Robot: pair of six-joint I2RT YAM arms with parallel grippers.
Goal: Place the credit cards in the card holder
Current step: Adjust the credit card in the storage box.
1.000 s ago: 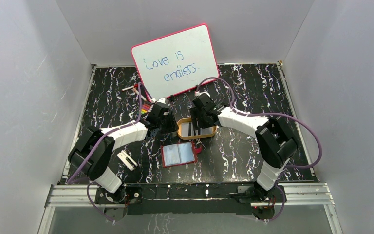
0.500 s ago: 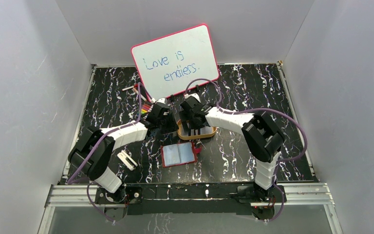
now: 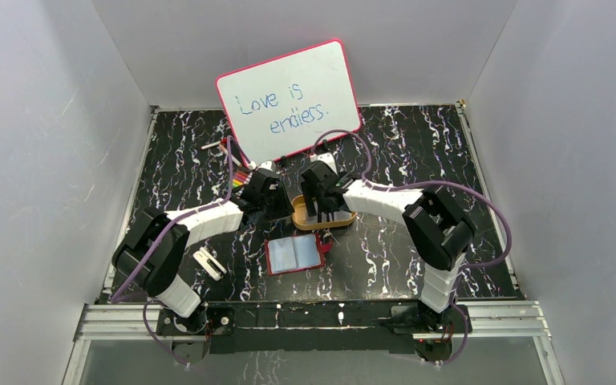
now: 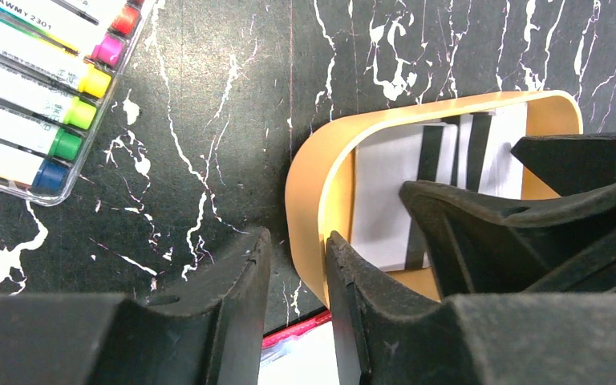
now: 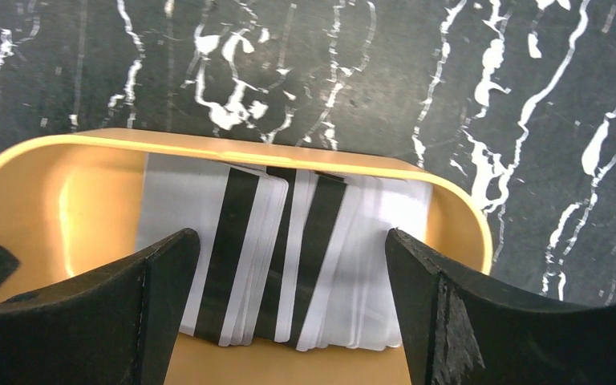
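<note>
The credit cards [image 5: 345, 265], white with dark stripes, lie fanned in an orange oval tray [image 5: 72, 200]. My right gripper [image 5: 291, 241] is open, its fingers spread wide on either side of the cards, low over the tray [image 3: 345, 216]. My left gripper [image 4: 297, 237] is nearly closed across the tray's left wall [image 4: 313, 200], one finger outside and one inside. The cards [image 4: 385, 192] show there too. The dark-red card holder [image 3: 294, 253] lies open and flat just in front of the tray, clear sleeves up. Its red edge [image 4: 301, 329] shows between the left fingers.
A set of colour markers [image 3: 241, 175] lies left of the tray, close to my left gripper [image 3: 279, 208]. A whiteboard [image 3: 289, 100] leans at the back. A small white object [image 3: 208, 263] lies by the left arm. My right gripper [image 3: 318, 207] crowds the tray.
My right gripper has come down around the cards. The left arm, tray and card holder have stayed put.
</note>
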